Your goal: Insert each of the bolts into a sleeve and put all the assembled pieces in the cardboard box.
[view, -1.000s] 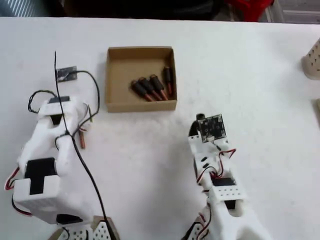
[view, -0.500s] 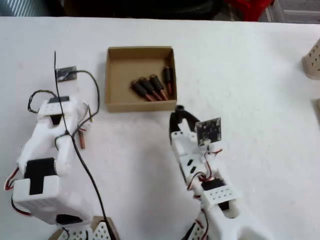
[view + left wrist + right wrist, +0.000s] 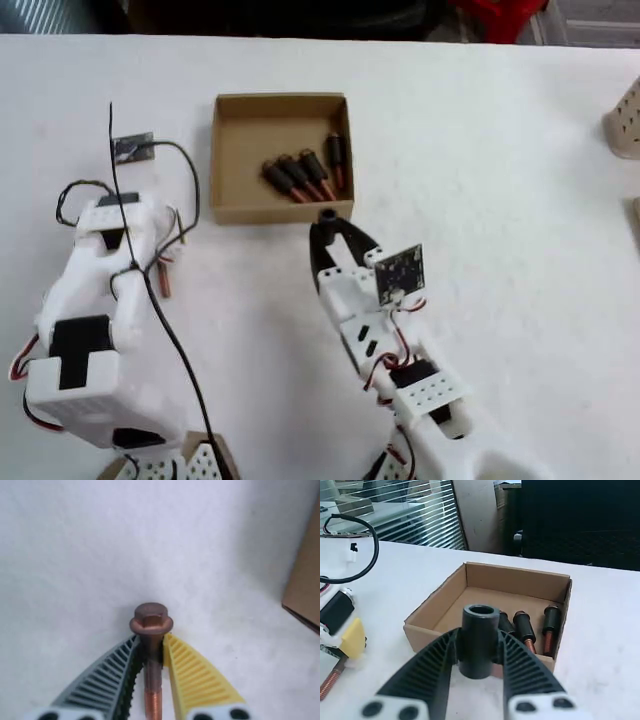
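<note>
Blinds (image 3: 405,515) are hanging behind the white table (image 3: 500,150). The left gripper (image 3: 151,639) is clenching a bolt (image 3: 151,621), and the right gripper (image 3: 479,635) is grasping a sleeve (image 3: 480,617) at the box's (image 3: 517,575) five o'clock.

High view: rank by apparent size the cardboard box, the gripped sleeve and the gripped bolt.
1. cardboard box, clearly largest.
2-3. bolt and sleeve: both small; the bolt is partly hidden and the sleeve shows end-on, so no firm order.

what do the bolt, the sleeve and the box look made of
The bolt: copper-coloured metal, going by its reddish sheen. The sleeve: matte black, probably plastic or rubber; the look leaves that open. The cardboard box: plain brown cardboard, with raw cut edges.
</note>
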`<move>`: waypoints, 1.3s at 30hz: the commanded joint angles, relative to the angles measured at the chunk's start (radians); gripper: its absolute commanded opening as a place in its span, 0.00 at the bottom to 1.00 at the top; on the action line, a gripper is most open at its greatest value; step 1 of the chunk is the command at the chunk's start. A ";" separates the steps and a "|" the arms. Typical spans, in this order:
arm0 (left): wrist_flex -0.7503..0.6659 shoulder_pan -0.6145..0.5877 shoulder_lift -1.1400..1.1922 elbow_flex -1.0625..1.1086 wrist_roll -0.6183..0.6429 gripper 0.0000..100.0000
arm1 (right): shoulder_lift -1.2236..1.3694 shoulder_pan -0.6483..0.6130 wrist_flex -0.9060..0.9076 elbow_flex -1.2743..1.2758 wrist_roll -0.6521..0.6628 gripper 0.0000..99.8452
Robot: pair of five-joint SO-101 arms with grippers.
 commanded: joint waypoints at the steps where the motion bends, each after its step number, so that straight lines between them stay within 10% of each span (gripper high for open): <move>1: -0.020 -0.005 -0.012 -0.048 -0.011 0.02 | -0.016 -0.012 -0.031 0.011 -0.011 0.02; 10: -0.021 -0.005 -0.012 -0.049 -0.011 0.02 | 0.107 -0.084 -0.124 0.011 -0.006 0.02; 26: -0.026 -0.005 -0.012 -0.049 -0.011 0.02 | 1.202 -0.122 -1.204 -0.123 0.008 0.02; 39: -0.041 -0.005 -0.015 -0.048 -0.011 0.02 | 1.253 -0.185 -1.204 -0.158 0.117 0.02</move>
